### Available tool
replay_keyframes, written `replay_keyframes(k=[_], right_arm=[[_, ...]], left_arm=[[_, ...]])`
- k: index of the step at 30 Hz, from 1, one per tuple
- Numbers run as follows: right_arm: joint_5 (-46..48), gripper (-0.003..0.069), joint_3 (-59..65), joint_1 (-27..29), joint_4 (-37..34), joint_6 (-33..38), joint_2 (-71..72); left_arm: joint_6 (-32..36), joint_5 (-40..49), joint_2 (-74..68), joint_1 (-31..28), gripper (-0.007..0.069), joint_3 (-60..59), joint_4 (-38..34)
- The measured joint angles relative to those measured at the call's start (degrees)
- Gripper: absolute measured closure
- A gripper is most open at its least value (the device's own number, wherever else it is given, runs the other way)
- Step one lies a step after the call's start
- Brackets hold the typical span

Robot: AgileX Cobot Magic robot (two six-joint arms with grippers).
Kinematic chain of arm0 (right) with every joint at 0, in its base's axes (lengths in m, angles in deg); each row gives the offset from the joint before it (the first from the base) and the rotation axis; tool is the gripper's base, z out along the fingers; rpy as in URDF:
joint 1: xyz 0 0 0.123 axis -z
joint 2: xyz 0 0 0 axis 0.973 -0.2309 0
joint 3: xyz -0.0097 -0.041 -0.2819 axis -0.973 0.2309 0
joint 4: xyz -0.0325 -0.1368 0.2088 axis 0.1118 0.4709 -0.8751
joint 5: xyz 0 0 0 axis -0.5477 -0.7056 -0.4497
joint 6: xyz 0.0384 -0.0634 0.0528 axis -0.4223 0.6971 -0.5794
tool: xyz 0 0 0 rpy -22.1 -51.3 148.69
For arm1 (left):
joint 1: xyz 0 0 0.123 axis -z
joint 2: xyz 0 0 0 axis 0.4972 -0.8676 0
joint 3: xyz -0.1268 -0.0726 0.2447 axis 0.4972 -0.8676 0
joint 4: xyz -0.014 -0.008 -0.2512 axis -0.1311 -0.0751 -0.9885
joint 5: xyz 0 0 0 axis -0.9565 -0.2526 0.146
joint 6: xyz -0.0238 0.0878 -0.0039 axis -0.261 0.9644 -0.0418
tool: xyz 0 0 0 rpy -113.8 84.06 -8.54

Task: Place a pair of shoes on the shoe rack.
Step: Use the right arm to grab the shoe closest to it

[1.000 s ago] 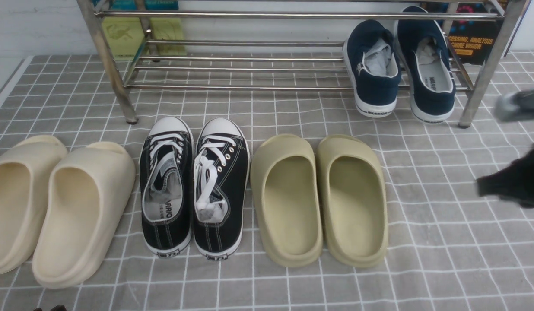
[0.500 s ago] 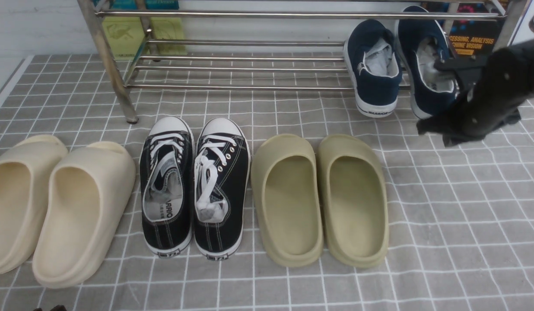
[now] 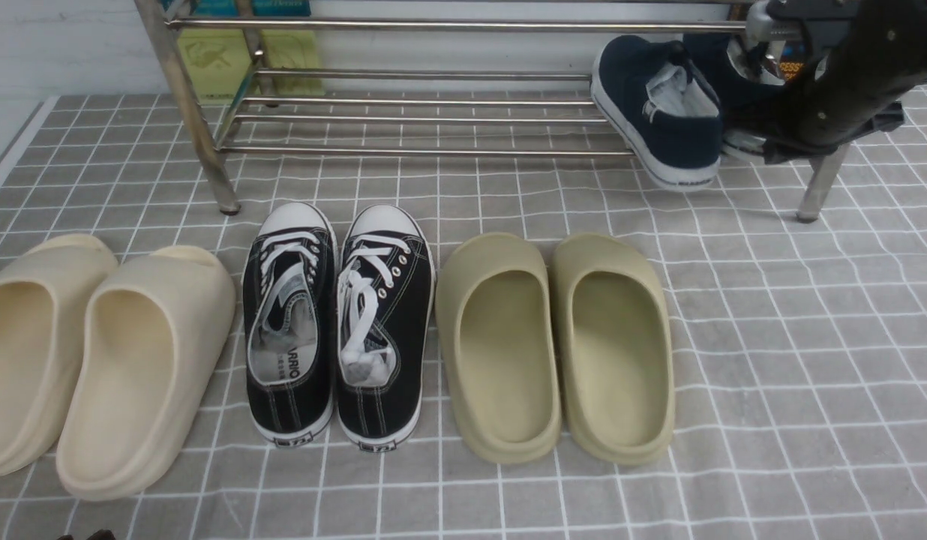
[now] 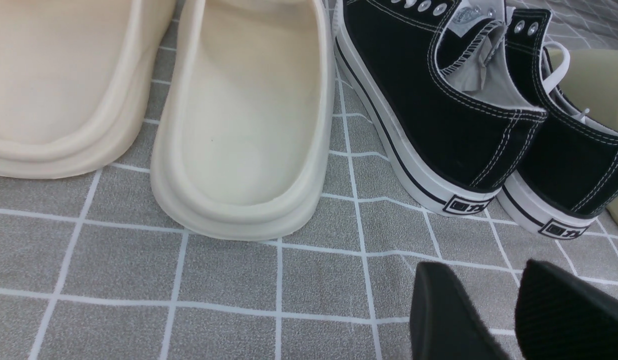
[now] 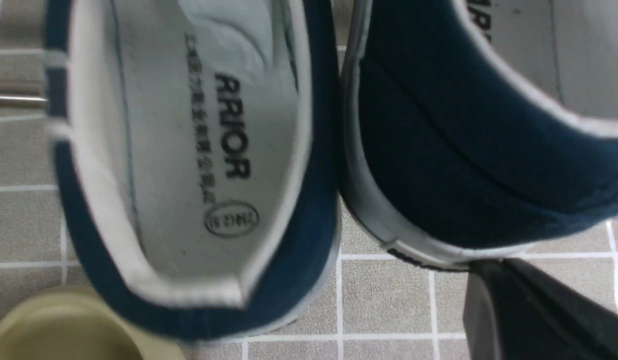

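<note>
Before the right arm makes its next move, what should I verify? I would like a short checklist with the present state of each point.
1. Left navy-blue canvas slip-on shoe fully on the shiny steel tube rack: not ok. It sits askew and its heel juts past the front tube.
2. Right navy shoe seated on the rack: cannot tell. The right arm hides it in the front view.
3. Right gripper shut, nothing visibly held: ok.
4. Left gripper open, apart from the black lace-up sneakers: ok.
</note>
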Motion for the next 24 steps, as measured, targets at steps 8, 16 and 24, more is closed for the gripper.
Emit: replay_keyframes(k=[8,16,24], right_arm=[[3.3,0.0572,-0.1,0.1,-0.1,2.6,-0.9],[14.7,0.0390,-0.2,-0.9,-1.7,6.1,1.0],[2.4,0.0632,1.1,-5.7,-9.2,16.2,-0.3]], left_arm=[[0.0,0.0,0.0,0.0,0.0386,0.0,0.0],[0.0,0.0,0.0,0.0,0.0386,0.0,0.0],[0.0,0.0,0.0,0.0,0.0386,0.0,0.0]])
